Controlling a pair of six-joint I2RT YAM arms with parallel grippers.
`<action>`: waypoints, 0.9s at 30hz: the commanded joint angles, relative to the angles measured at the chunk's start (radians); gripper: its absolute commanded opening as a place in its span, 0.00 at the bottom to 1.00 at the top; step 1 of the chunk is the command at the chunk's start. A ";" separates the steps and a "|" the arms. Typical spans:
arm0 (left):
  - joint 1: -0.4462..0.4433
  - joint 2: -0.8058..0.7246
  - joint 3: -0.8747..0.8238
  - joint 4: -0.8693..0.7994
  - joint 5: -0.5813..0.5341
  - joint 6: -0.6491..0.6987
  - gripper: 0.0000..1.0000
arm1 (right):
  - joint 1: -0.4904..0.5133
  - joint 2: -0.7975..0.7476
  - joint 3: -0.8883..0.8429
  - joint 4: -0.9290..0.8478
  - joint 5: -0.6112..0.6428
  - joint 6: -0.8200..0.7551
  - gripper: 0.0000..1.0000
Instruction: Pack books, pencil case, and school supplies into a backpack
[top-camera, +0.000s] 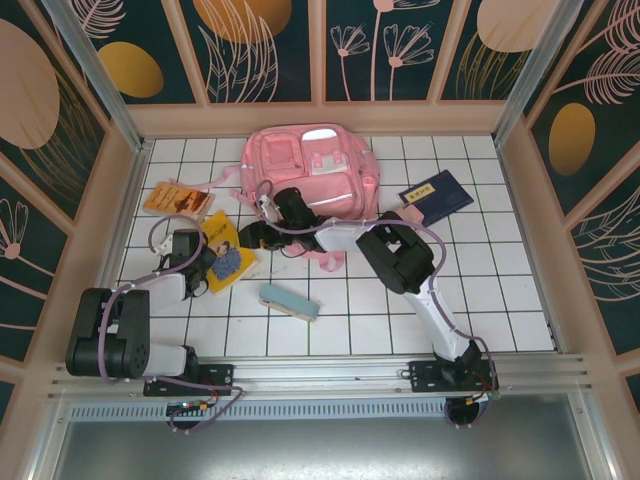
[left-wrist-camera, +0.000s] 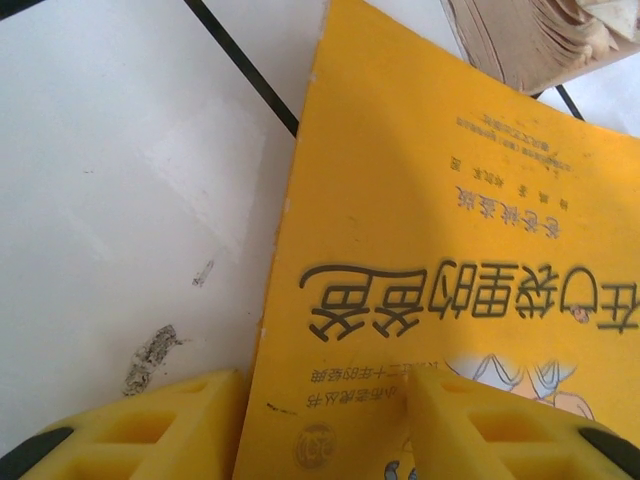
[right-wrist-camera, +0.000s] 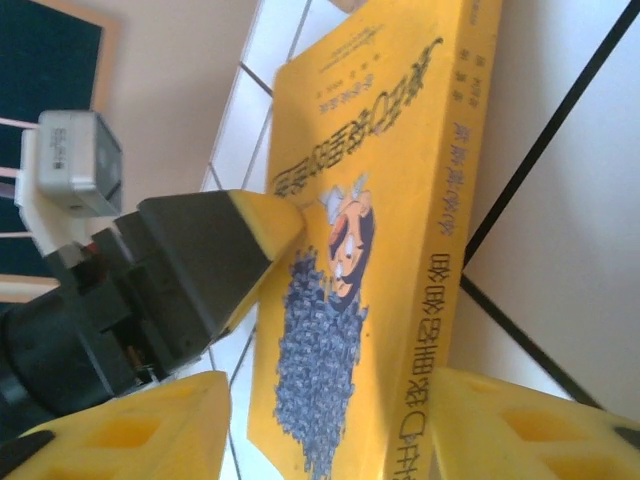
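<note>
Yellow book (top-camera: 230, 262), the one with the blue-grey picture on its cover, lies on the white tiled table (top-camera: 500, 290), left of centre and just in front of the pink backpack (top-camera: 310, 165). Both arms meet at it.

The left end effector (left-wrist-camera: 322, 388) stands open at the book's near side. In its wrist view one yellow finger is over bare tile beside a grey scuff and the other is over the cover, so the book's long edge runs between them. Nothing is clamped.

The right arm reaches across from the other side. The right end effector (right-wrist-camera: 330, 388) is spread wide and holds nothing, and the book's spine and cover show in the gap between its fingers. In that same view the yellow pad of the left arm's finger touches the cover near the cartoon figure.

The orange book (top-camera: 178, 198) sits just beyond the yellow one, toward the left wall. The navy book lies to the right of the backpack, well apart from the arms' tips. The pencil case (top-camera: 290, 302) lies slanted on the tiles, nearer the arm bases than the yellow book.
</note>
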 joint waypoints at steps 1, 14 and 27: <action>-0.032 0.126 -0.048 0.040 0.342 -0.036 0.47 | 0.101 0.051 0.170 -0.203 -0.044 -0.122 0.52; -0.032 0.130 -0.049 0.043 0.345 -0.035 0.47 | 0.105 0.048 0.201 -0.239 -0.074 -0.148 0.51; -0.032 0.102 -0.042 0.019 0.320 -0.014 0.48 | 0.074 0.018 0.225 -0.429 0.352 -0.308 0.54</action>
